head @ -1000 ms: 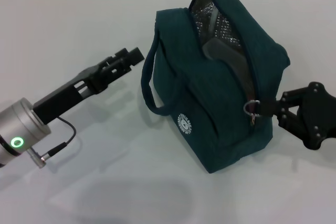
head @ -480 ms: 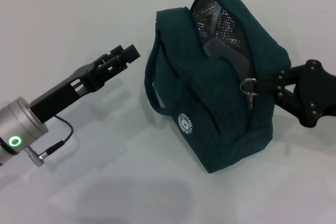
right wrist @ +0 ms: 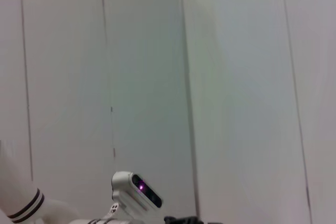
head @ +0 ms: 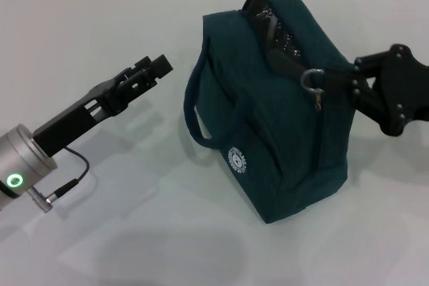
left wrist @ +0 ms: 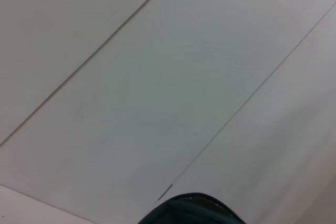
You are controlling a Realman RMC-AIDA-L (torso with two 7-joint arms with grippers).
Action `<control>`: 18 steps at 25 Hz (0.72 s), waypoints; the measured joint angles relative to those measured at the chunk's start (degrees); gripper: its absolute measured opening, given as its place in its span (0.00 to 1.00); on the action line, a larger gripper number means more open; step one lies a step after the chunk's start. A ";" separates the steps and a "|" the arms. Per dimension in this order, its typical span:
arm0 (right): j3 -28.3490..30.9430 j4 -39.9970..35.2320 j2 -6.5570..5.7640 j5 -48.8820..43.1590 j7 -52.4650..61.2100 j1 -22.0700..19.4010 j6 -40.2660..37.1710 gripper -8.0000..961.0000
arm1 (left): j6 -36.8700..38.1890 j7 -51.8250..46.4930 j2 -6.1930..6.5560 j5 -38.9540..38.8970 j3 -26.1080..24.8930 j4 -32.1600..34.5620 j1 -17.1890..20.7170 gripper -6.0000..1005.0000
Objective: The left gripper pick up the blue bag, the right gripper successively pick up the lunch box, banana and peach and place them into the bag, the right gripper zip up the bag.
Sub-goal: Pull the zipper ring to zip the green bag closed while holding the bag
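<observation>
Pincer inventory, for your check: right pincer (head: 335,84) at the right side of the blue bag, fingers pinching the fabric tab beside the silver ring zip pull (head: 311,79); left pincer (head: 155,66) hovering to the bag's left, apart from it, jaws wide open with nothing between them.

White desk (head: 100,25): smooth, matte, plain; you have the bag standing near its middle, with nothing between the bag and either arm.

Blue bag (head: 268,118): dark teal woven fabric, boxy with soft corners, upright. Zip drawn most of the way; a narrow gap at the top shows crinkled silver foil lining (head: 280,37). One loop handle (head: 194,115) hangs on the left face.

Round white logo (head: 236,159): printed low on the front face.

Lunch box, banana, peach: you cannot see them.
</observation>
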 joint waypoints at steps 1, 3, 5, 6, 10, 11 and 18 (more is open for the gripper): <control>-0.27 0.14 0.08 0.01 -0.06 0.89 0.03 0.02 | 0.04 0.00 0.04 0.00 0.00 0.07 0.04 0.88; -1.00 0.73 0.29 0.04 -0.24 2.55 0.11 0.02 | 0.20 0.02 0.27 0.04 0.07 0.23 0.18 0.88; -1.88 1.44 0.56 0.11 -0.49 4.17 0.29 0.02 | 0.25 0.01 0.45 0.30 0.30 0.45 0.26 0.88; -2.24 1.78 0.64 0.19 -0.57 4.80 0.42 0.02 | 0.28 -0.09 0.58 0.45 0.40 0.77 0.40 0.88; -5.03 4.16 0.84 2.80 -0.98 8.30 2.73 0.02 | 0.36 -1.79 1.05 0.79 0.43 3.65 2.29 0.88; -6.20 4.59 0.85 3.93 -1.03 9.25 3.97 0.02 | 0.36 -2.29 1.18 0.77 0.33 4.36 2.98 0.88; -12.37 5.24 0.87 6.23 -1.10 11.17 10.20 0.02 | 0.99 -6.53 2.28 0.51 0.36 6.14 5.93 0.88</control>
